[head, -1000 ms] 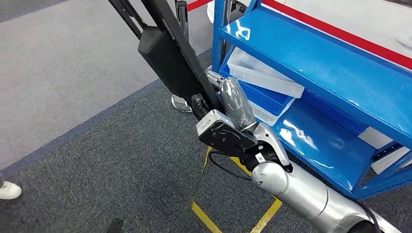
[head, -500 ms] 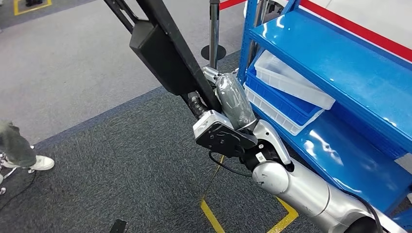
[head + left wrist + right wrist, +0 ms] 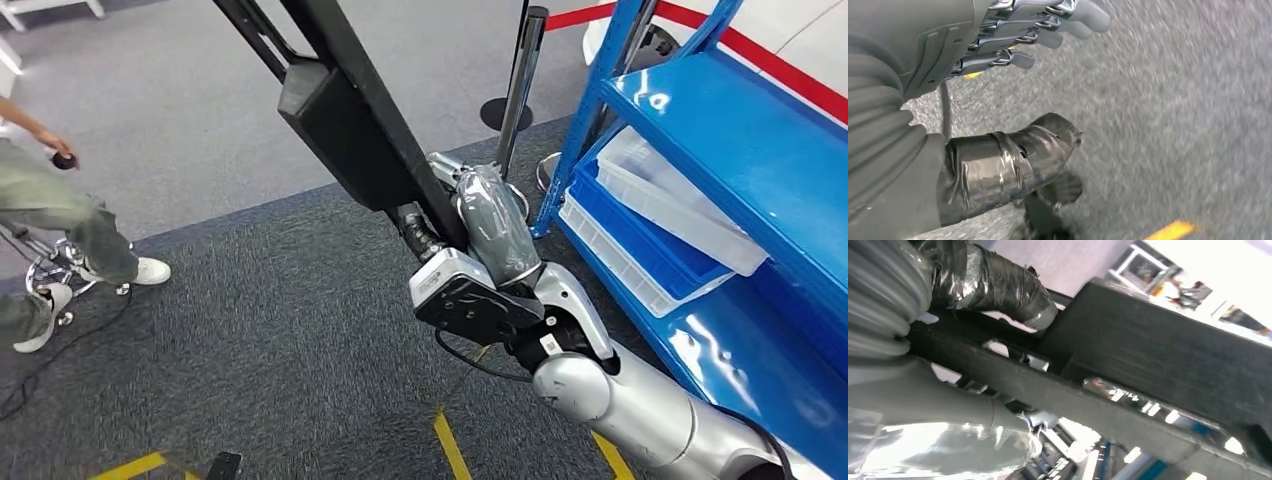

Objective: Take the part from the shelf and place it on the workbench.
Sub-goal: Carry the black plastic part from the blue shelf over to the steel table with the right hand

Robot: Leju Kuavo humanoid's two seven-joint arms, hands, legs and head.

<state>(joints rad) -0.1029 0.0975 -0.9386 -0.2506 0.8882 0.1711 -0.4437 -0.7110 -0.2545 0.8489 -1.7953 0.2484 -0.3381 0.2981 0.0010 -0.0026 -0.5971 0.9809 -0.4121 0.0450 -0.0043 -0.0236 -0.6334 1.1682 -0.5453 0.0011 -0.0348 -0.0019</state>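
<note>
Bright, even light; glare on the blue shelf (image 3: 720, 130); carpet (image 3: 1173, 100) motion-blurred (left wrist view).

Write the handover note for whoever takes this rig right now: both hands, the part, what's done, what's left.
Right hand: grips the long black part, a bar with a boxy block on it, raised over the grey carpet; the right wrist view shows the thumb and fingers wrapped around it.
Left hand: holds nothing, fingers apart, hanging over the carpet.
Blue metal shelf: to the robot's right, with blue and clear trays on its lower level.
Done: the part is off the shelf and in hand.
Left: carry it to the workbench and set it down; none of the views shows the workbench.
A person sits at the left edge.
</note>
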